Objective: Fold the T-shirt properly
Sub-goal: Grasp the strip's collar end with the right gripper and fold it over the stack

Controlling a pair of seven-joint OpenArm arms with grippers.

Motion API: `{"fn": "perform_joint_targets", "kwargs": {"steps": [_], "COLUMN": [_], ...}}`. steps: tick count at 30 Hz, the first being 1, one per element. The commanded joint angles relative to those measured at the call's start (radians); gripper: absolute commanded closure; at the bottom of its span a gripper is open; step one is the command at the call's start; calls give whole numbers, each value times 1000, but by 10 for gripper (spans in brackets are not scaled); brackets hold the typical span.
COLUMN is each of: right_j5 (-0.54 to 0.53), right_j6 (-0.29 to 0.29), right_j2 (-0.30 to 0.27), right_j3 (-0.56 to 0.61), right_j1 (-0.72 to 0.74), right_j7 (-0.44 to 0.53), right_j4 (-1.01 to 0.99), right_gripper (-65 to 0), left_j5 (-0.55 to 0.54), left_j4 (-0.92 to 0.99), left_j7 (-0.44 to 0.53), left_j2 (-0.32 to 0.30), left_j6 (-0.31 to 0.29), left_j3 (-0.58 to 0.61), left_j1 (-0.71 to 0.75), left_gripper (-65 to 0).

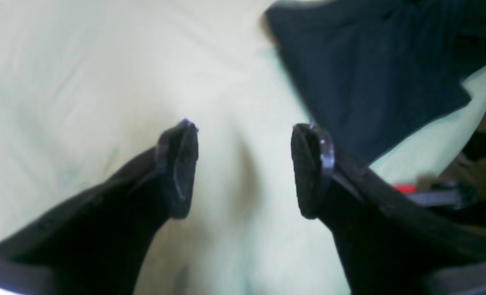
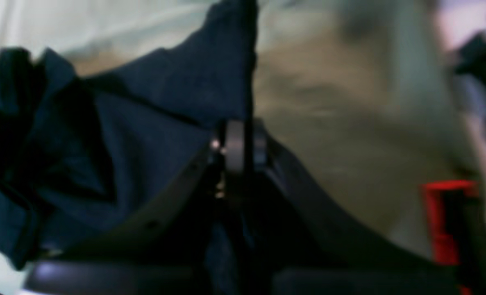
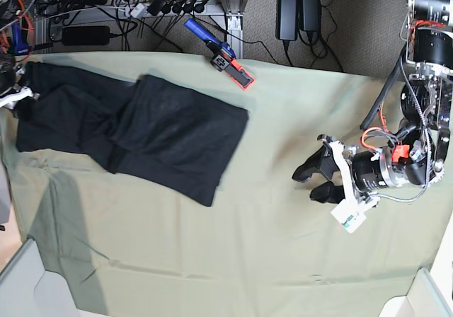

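The black T-shirt (image 3: pixel 141 129) lies partly folded and creased on the pale green sheet (image 3: pixel 248 246) at the back left. No print or label shows. My right gripper (image 2: pixel 243 143) is shut on an edge of the black cloth (image 2: pixel 144 135); in the base view it sits at the shirt's far left end (image 3: pixel 15 96). My left gripper (image 3: pixel 315 179) is open and empty, well above the bare sheet well to the right of the shirt. In the left wrist view its fingers (image 1: pixel 245 164) are spread apart, with a shirt corner (image 1: pixel 370 73) ahead to the upper right.
A blue and orange tool (image 3: pixel 225 56) lies at the table's back edge near the shirt. Cables and power bricks (image 3: pixel 290 9) hang behind the table. White bins stand at the front left corner (image 3: pixel 21 281) and the front right corner (image 3: pixel 421 296).
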State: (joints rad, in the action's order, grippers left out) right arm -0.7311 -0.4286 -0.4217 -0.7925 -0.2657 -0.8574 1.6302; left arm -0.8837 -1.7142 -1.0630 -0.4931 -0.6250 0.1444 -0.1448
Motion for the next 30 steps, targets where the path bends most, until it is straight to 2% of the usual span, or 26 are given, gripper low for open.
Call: {"fn": "perform_joint_targets", "kwargs": {"steps": [1, 3, 6, 12, 19, 22, 27, 30], "right_j5": [-43, -85, -126, -119, -62, 8, 142, 179], "right_j6": [-66, -66, -68, -67, -66, -66, -66, -67], "right_j2": [-32, -37, -2, 175, 354, 413, 475, 478], "right_j3": [-14, -18, -17, 21, 217, 310, 466, 549], "right_j1": [9, 18, 40, 64, 88, 121, 163, 180], "right_j7": [14, -8, -33, -33, -3, 24, 77, 91], "right_j4": [18, 35, 105, 366, 483, 477, 417, 350], "right_gripper": [0, 0, 0, 0, 0, 0, 0, 0], "left_j5": [-16, -11, 25, 47, 46, 46, 43, 43], "left_j4": [-16, -16, -15, 13, 14, 14, 14, 14], "left_j7": [18, 19, 19, 35, 34, 34, 33, 34], "left_j2": [-9, -9, -10, -77, -144, -175, -212, -214], "left_j6": [-4, -4, -5, -4, -3, -2, 12, 12], "left_j3": [-14, -26, -35, -43, -48, -48, -48, -48], "left_j1": [-6, 17, 49, 94, 98, 98, 98, 98], "left_gripper": [-395, -395, -395, -395, -395, -395, -395, -395]}}
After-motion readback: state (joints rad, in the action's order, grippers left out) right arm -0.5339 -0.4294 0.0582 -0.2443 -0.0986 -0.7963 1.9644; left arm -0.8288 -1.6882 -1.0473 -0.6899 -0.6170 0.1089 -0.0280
